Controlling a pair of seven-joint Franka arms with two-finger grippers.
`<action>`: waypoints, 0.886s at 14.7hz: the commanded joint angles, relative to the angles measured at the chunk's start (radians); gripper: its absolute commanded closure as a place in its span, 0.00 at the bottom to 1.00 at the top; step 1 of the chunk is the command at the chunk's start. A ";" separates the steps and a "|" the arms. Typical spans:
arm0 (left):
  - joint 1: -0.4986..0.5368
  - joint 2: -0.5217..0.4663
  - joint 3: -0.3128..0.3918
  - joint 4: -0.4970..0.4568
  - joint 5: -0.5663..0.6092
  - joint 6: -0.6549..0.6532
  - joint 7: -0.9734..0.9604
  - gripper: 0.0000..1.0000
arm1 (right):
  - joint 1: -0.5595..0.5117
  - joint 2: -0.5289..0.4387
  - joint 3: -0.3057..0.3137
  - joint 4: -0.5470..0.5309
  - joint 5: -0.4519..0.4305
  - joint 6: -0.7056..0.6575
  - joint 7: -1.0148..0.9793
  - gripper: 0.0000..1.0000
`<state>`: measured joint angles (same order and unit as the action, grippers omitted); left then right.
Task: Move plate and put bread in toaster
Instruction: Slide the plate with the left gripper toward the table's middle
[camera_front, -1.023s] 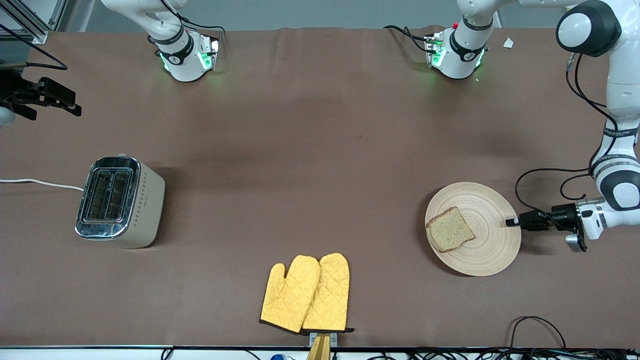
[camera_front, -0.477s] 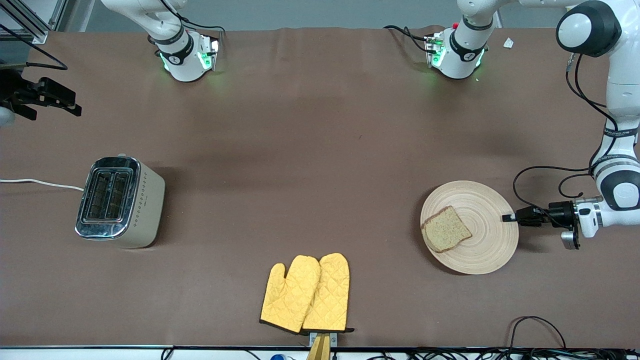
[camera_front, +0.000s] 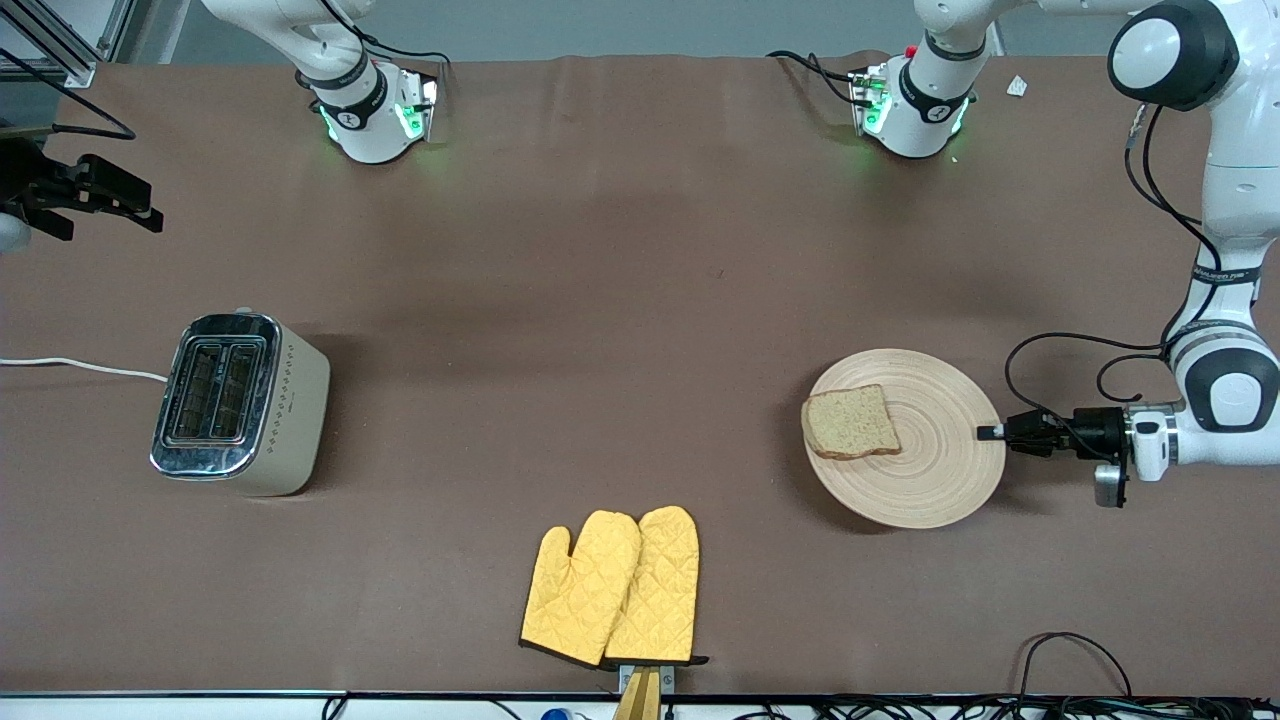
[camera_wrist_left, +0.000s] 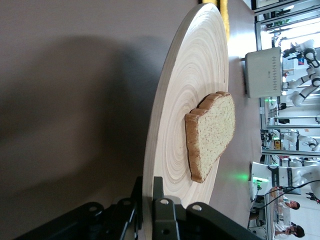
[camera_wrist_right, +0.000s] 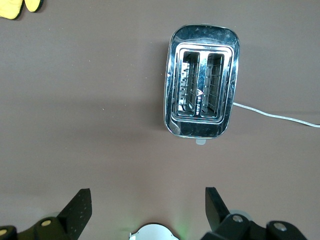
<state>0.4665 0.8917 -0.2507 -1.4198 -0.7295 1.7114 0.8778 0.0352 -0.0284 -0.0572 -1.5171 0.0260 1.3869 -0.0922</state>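
Note:
The round pale wooden plate (camera_front: 925, 455) is held over the left arm's end of the table with the brown bread slice (camera_front: 850, 422) on it, toward its rim nearest the toaster. My left gripper (camera_front: 990, 432) is shut on the plate's rim, one finger over and one under it; the left wrist view shows the plate (camera_wrist_left: 190, 120), the bread (camera_wrist_left: 212, 132) and the gripper (camera_wrist_left: 148, 192). The toaster (camera_front: 238, 403) stands at the right arm's end with both slots empty. My right gripper (camera_wrist_right: 147, 205) is open and hangs high over the table near the toaster (camera_wrist_right: 201, 102).
A pair of yellow oven mitts (camera_front: 615, 588) lies near the table's front edge, between toaster and plate. The toaster's white cord (camera_front: 80, 367) runs off the right arm's end of the table. Black cables (camera_front: 1070, 655) lie at the front edge.
My left gripper has lifted the plate and carried it toward the toaster's end of the table. The bread has moved and turned with the plate. The right arm has not moved.

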 joint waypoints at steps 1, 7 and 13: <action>0.009 -0.030 -0.093 0.002 -0.001 -0.045 -0.104 1.00 | -0.003 -0.028 -0.001 -0.031 0.011 0.001 -0.014 0.00; -0.213 -0.031 -0.194 0.007 -0.008 0.017 -0.325 1.00 | -0.009 -0.025 -0.006 -0.028 0.011 -0.012 -0.015 0.00; -0.443 -0.013 -0.193 -0.002 -0.082 0.232 -0.422 0.99 | -0.006 -0.024 -0.006 -0.028 -0.011 -0.019 -0.021 0.00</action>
<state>0.0514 0.8836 -0.4453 -1.4174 -0.7651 1.9106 0.4626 0.0343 -0.0284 -0.0637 -1.5171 0.0235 1.3656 -0.0983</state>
